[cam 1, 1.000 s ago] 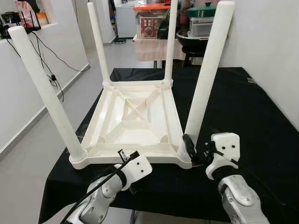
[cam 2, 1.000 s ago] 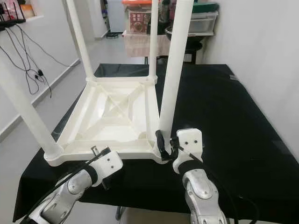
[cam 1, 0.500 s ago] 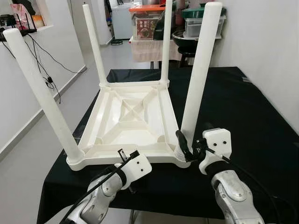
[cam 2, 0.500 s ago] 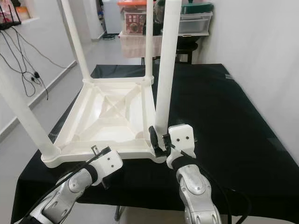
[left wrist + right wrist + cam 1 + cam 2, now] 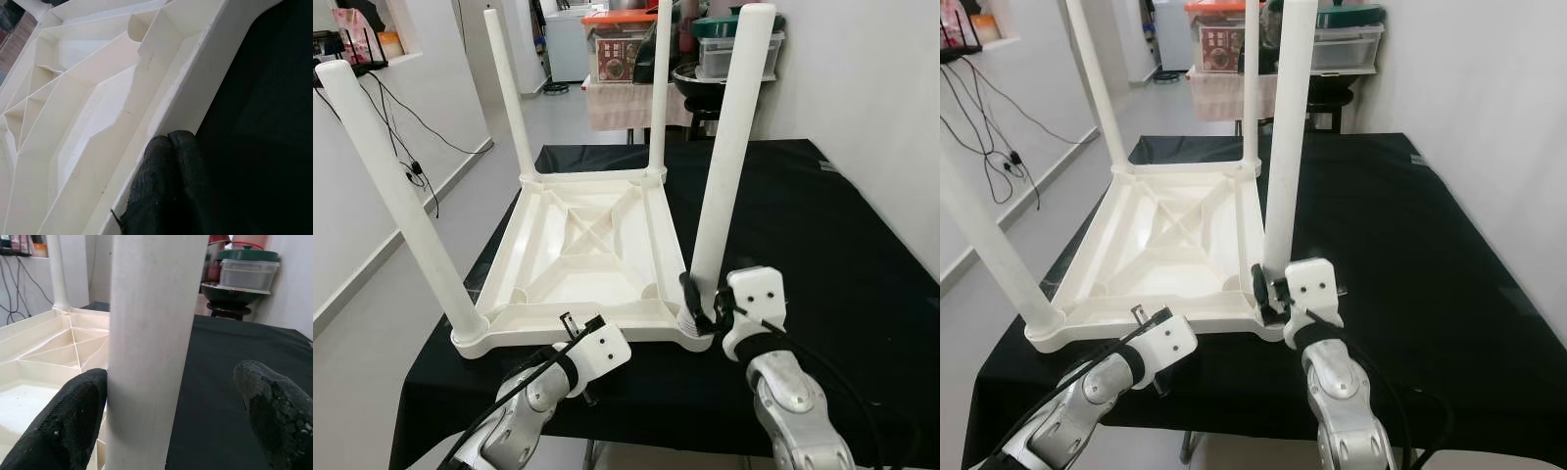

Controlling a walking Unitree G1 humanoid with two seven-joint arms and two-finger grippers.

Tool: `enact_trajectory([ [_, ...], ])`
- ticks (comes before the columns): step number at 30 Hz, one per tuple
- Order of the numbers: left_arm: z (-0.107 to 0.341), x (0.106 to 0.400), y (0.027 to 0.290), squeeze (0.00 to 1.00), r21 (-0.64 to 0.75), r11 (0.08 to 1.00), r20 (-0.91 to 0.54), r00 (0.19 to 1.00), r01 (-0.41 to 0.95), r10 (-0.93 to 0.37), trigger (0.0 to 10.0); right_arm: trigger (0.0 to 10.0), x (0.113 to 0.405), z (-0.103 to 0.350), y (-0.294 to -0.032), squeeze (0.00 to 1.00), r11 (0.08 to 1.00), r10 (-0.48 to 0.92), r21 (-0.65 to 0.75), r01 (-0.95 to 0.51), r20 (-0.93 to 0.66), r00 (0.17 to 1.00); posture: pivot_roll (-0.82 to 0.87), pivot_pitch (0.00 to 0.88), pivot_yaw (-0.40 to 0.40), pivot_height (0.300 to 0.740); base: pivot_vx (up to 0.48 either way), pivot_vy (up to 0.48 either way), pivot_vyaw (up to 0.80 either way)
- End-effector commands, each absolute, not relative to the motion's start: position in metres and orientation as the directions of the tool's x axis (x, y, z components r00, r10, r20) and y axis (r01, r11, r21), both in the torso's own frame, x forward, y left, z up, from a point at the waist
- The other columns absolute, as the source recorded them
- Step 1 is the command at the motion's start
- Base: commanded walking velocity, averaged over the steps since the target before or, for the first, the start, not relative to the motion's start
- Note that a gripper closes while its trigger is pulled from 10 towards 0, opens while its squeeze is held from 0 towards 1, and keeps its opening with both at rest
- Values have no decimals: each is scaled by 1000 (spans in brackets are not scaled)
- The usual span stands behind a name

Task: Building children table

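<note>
Standing upright between the spread fingers of the right gripper (image 5: 166, 416), the near leg (image 5: 724, 166) rises vertically — left gripper (image 5: 161, 196) pressed together at the table's rim (image 5: 195, 98).

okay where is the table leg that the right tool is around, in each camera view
Left eye view: table leg, right of centre, rising from the upturned table's near right corner.
Right eye view: centre.
Right wrist view: middle, between the right tool's fingers.
Left wrist view: I can't make it out.
Shared landmark: black tablecloth.
</note>
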State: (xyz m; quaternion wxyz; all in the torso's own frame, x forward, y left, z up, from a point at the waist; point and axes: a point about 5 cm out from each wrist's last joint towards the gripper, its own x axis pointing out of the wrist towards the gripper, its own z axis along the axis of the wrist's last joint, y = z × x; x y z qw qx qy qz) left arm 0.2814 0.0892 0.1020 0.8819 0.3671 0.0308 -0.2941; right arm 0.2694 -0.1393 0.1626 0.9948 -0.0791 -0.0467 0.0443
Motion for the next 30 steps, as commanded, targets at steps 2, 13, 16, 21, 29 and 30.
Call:
enact_trajectory([
  [2, 104, 284, 93, 0, 631, 565, -261, 831, 533, -491, 10000, 10000, 271, 160, -140, 0, 985, 77, -163, -64, 75, 994, -145, 0, 30, 740, 0, 0, 0],
  [13, 104, 283, 95, 0, 631, 564, -261, 831, 532, -491, 10000, 10000, 273, 154, -140, 0, 990, 64, -131, -58, 48, 997, -153, 0, 39, 740, 0, 0, 0],
  [16, 103, 283, 95, 0, 631, 565, -262, 831, 532, -491, 10000, 10000, 274, 152, -141, 0, 987, 42, -154, -37, 31, 999, -155, 0, 41, 740, 0, 0, 0],
  [21, 103, 282, 95, 0, 631, 564, -262, 831, 532, -491, 10000, 10000, 276, 149, -140, 0, 987, 32, -160, -30, 14, 999, -159, 0, 43, 740, 0, 0, 0],
  [29, 103, 282, 96, 0, 631, 564, -263, 831, 532, -490, 10000, 10000, 275, 150, -141, 0, 987, 23, -161, -19, 27, 999, -160, 0, 43, 740, 0, 0, 0],
  [30, 103, 282, 96, 0, 631, 564, -263, 831, 532, -490, 10000, 10000, 275, 150, -141, 0, 987, 23, -161, -19, 27, 999, -160, 0, 43, 740, 0, 0, 0],
])
